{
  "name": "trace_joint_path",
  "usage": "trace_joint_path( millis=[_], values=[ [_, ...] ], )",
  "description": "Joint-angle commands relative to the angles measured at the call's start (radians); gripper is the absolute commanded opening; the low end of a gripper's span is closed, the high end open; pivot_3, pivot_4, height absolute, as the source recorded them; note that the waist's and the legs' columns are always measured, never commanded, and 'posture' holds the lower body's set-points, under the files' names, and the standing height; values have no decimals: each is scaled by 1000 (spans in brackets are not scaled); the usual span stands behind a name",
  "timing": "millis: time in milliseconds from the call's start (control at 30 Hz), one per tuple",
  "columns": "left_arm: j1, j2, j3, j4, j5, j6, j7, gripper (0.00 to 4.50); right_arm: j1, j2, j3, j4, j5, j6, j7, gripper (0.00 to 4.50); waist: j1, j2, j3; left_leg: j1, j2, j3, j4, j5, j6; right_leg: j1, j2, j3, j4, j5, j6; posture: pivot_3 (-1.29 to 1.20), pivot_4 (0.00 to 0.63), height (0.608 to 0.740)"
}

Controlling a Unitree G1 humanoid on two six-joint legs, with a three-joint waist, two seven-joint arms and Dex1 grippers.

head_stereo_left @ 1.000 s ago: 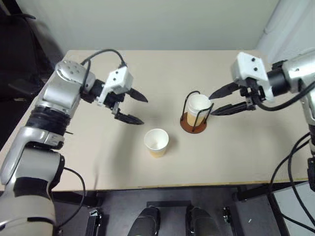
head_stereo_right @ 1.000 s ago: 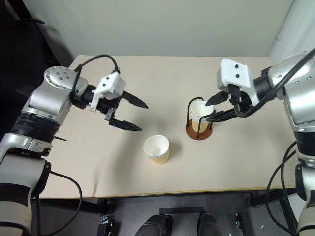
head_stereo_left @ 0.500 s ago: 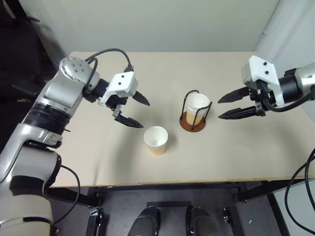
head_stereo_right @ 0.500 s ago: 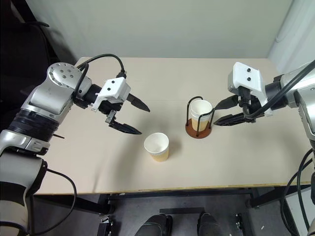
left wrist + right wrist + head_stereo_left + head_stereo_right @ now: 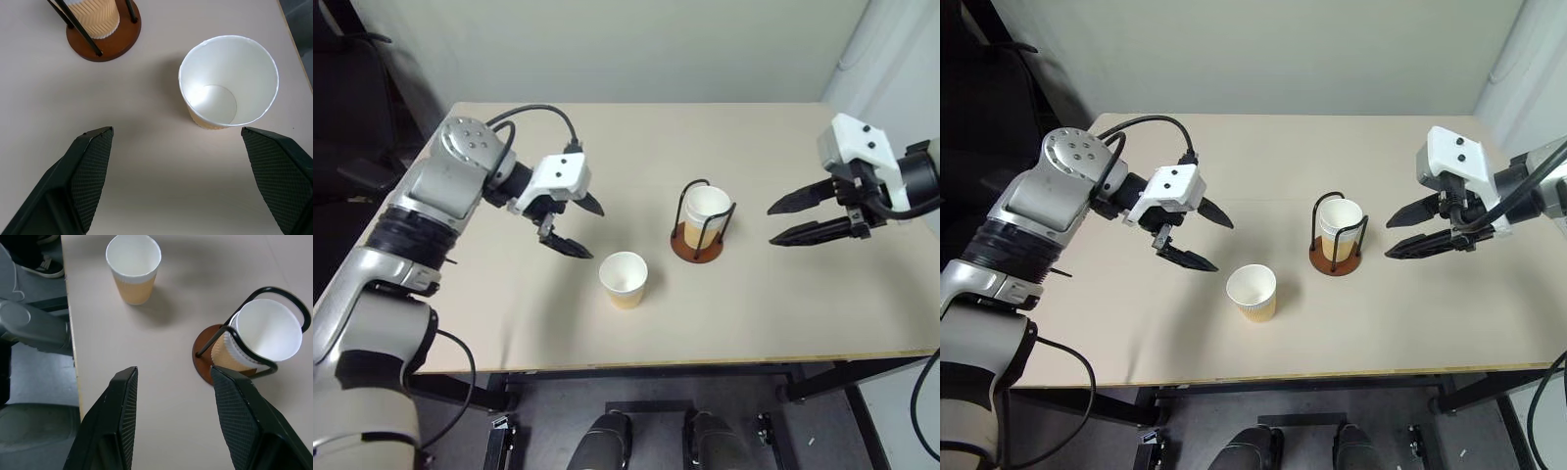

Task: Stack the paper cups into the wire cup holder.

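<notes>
Three paper cups stand on a pale bench [image 5: 783, 294] between a robot's two arms. Two cups sit upright, one nested in the other, inside the wire cup holder [image 5: 697, 247], a brown disc with thin black wire loops rising around the cups, placed near the middle of the bench. The loose cup [image 5: 624, 280] stands upright, mouth up and empty, on the bare bench just to the near left of the holder, apart from it.

The left claw [image 5: 571, 226] hangs above the bench just beyond and to the left of the loose cup, its two black fingers spread wide and holding nothing; in the left wrist view the cup [image 5: 228, 83] stands beyond the fingertips [image 5: 95, 147], nearer one finger than the other, not touched by either.

The right claw [image 5: 779, 223] hovers to the right of the holder, well apart from it, pointing toward it, its fingers parted and empty. In the right wrist view both the holder [image 5: 203, 355] and the loose cup [image 5: 133, 267] lie beyond its fingers.
</notes>
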Motion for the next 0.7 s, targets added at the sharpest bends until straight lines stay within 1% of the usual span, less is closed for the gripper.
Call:
trace_joint_path(
  millis=[33,300,700],
  values=[
    [-17,-7,24,-38,24,28,-30,4500,-36,-34,1,2,7,-4,29,2297,0,0,0,0,0,0,0,0,0,0,0,0,0,0,0,0,150,740],
    [18,-38,45,-86,72,86,-29,4500,-64,-61,26,30,-3,-9,72,2297,0,0,0,0,0,0,0,0,0,0,0,0,0,0,0,0,150,740],
    [88,-46,60,-143,97,99,-30,4500,-74,-60,35,27,-4,3,69,2297,0,0,0,0,0,0,0,0,1,0,0,0,1,0,0,0,150,740]
  ],
)
